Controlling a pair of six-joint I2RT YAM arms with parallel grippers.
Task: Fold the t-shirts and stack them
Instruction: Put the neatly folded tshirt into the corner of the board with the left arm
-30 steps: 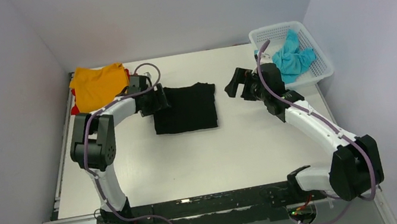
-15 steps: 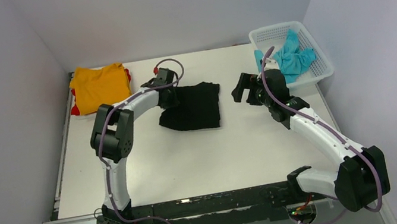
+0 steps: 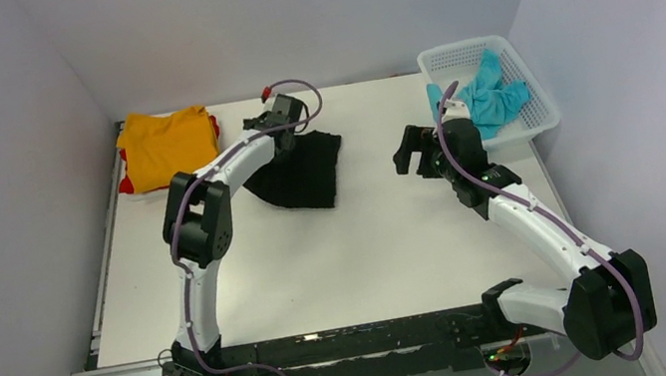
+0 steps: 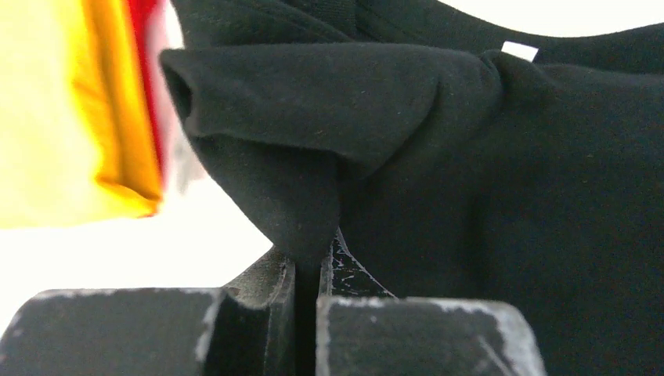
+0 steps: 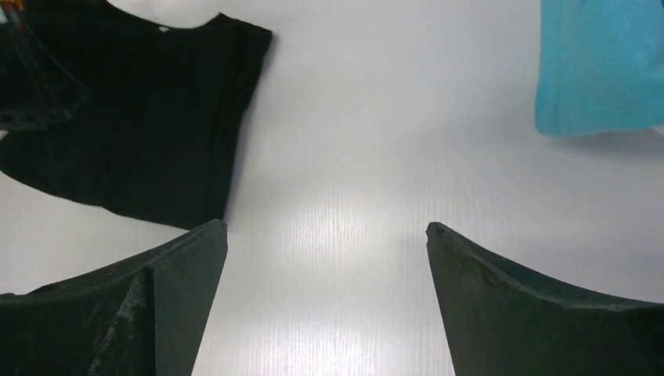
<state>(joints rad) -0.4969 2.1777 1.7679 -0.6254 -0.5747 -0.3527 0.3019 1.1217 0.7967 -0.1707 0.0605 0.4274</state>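
L gripper (image 4: 307, 262) is clenched on a fold of the black shirt (image 3: 301, 173), near the counter's (image 3: 368, 243) far edge, prob. to carry it to the orange shirt (image 3: 163, 144) (far-left corner). R gripper (image 5: 322, 229) hangs released, empty, toward the right edge.

The left arm (image 3: 223, 166) is stretched far forward from its base, with the elbow raised high and the forearm angled to the right. The left tool (image 4: 307, 270) is closed: its fingers (image 4: 258, 294) are pressed almost together, and a fold of the black t-shirt (image 4: 470, 196) is pinched between the tips and bunched just ahead of them. The right arm (image 3: 542, 226) is extended forward and to the left, bent at the wrist. The right tool (image 5: 325, 235) is pointed forward and down, its jaws spread wide apart.
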